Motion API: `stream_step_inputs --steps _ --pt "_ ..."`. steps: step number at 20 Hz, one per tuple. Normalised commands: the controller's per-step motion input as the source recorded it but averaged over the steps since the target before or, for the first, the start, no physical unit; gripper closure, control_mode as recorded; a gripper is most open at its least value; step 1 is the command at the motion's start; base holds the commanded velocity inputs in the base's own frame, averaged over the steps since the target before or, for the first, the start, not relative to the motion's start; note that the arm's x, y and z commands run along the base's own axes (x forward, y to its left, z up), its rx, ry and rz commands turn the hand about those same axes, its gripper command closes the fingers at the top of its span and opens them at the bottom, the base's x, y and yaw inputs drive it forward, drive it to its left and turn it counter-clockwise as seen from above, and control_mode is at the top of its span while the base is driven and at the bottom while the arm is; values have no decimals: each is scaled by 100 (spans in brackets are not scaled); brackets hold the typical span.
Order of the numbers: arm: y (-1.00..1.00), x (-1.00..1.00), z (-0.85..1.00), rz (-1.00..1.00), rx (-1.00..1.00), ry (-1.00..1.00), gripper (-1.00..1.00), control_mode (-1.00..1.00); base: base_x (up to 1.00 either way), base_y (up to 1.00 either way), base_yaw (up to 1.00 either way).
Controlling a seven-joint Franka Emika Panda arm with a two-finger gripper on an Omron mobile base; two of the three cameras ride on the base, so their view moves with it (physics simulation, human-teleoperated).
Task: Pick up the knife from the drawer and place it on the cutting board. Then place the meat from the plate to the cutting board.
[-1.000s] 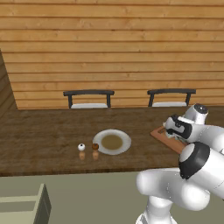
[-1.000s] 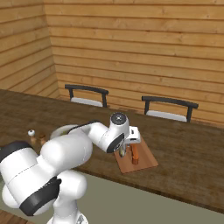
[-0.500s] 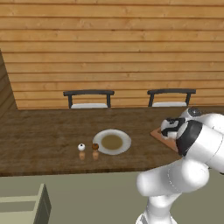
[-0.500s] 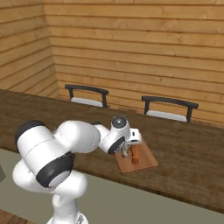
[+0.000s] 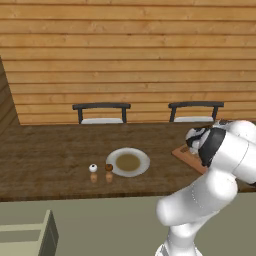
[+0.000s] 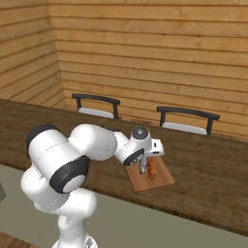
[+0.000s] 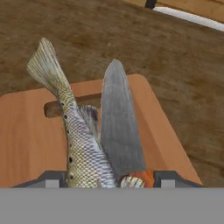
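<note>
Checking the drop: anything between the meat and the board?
Nothing visible. In the hand view the meat, a fish, hangs over the board beside the knife. Whether it touches the board yet, cannot tell.

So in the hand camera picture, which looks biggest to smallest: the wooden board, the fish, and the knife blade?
1. The cutting board, which spreads across most of the picture.
2 and 3. The meat, a fish, and the knife blade look about alike: the fish longer and thinner, the blade wider. Both are near the camera, so I would not rank them.
</note>
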Motion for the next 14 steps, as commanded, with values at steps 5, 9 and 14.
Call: stream_step_inputs --steps 5,9,14 --pt "0 -18 64 0 0 -2 -100 -100 0 0 0" --pt "7 -29 78 0 0 -1 -100 -100 0 0 0" --pt "17 -78 47 1 0 -25 -100 -100 0 0 0"
